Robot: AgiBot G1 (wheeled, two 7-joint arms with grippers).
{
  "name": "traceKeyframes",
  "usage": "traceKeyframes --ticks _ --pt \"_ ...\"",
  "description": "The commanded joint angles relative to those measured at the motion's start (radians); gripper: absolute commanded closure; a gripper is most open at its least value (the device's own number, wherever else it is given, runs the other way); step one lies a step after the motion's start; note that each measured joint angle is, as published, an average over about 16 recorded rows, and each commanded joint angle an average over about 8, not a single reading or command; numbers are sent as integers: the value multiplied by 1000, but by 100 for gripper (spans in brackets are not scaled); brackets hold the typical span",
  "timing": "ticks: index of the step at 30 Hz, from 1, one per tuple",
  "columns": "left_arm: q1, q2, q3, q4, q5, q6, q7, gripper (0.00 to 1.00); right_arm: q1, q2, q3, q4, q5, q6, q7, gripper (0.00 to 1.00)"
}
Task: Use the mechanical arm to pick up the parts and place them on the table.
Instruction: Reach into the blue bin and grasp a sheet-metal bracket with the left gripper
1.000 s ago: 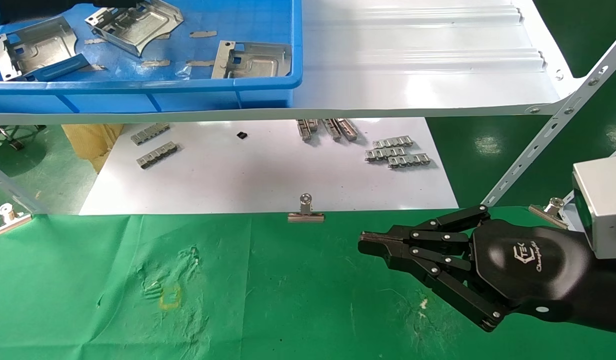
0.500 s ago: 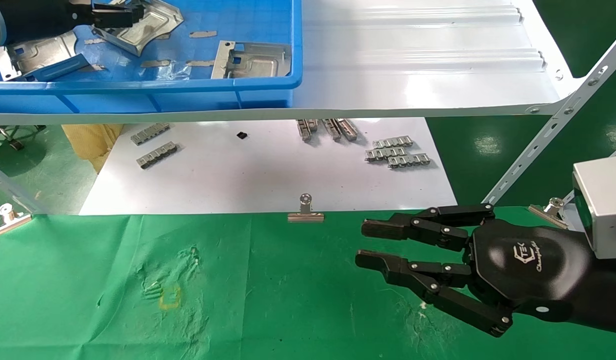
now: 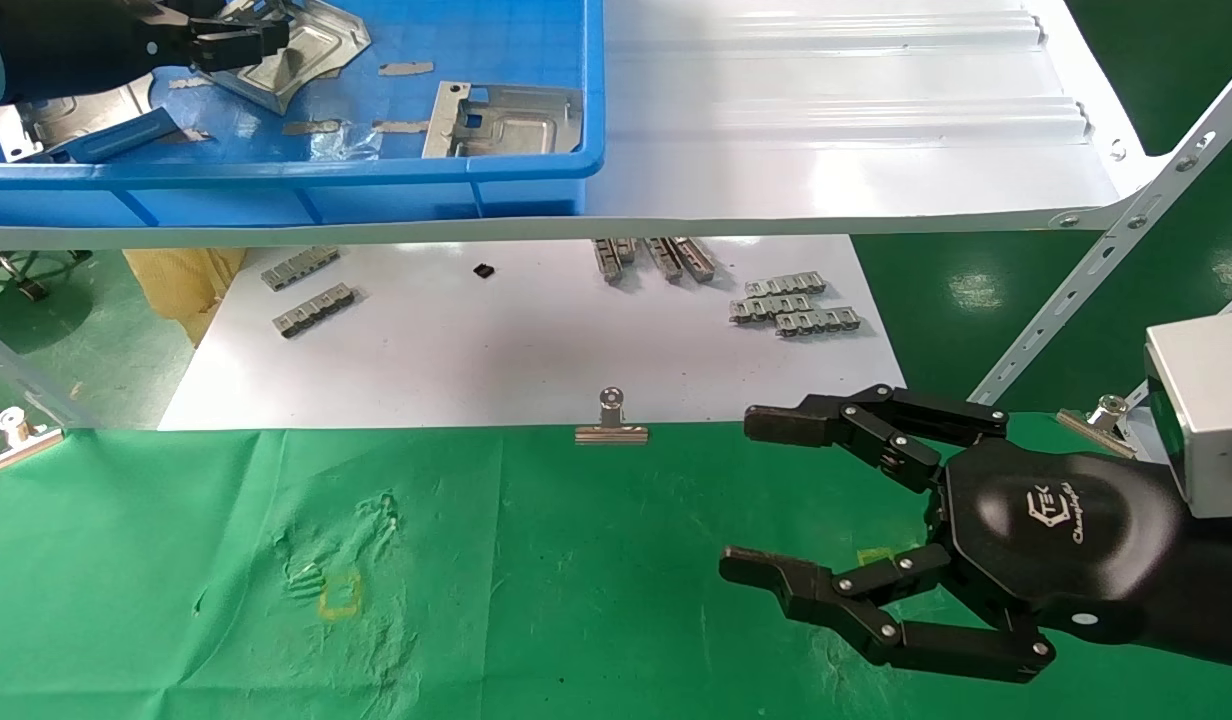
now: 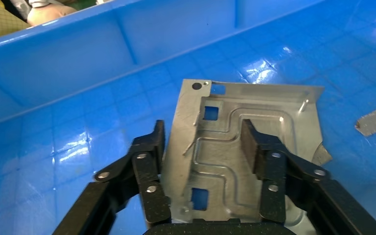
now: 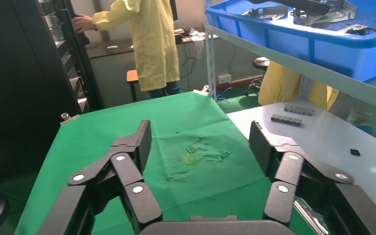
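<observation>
My left gripper (image 3: 261, 38) reaches into the blue bin (image 3: 376, 170) on the shelf at the far left. Its fingers are spread over a silvery part (image 3: 316, 55). In the left wrist view the part (image 4: 225, 152) lies between the open left gripper (image 4: 203, 129), one finger against its edge, the other over its embossed face. Two more parts (image 3: 506, 120) (image 3: 66, 110) lie in the bin. My right gripper (image 3: 736, 495) hovers open and empty over the green table (image 3: 536, 600) at the right; the right wrist view shows only cloth (image 5: 196, 161) between the right gripper (image 5: 199, 132).
The glossy white shelf (image 3: 826, 120) overhangs a white sheet (image 3: 536, 340) with grey toothed strips (image 3: 796, 305) (image 3: 311, 290). A silver binder clip (image 3: 612, 418) sits at the cloth's far edge. A perforated strut (image 3: 1106, 260) slants at the right. A person in yellow (image 5: 152, 44) stands beyond the table.
My right gripper went from shut to half open. My left gripper came into the bin over the far part, which has shifted and turned slightly.
</observation>
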Motion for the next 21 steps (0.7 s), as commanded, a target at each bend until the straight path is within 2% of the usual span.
traceKeyframes --ticks 1,15,21 --pt "-1 -3 1 -1 1 8 -1 100 0 0 0 0 0 0 0 0" --pt "0 -14 -10 -9 -14 -2 -1 100 0 0 0 0 0 0 0 0" --pt "-14 -35 -32 -34 -47 68 16 100 0 0 0 0 0 0 0 0"
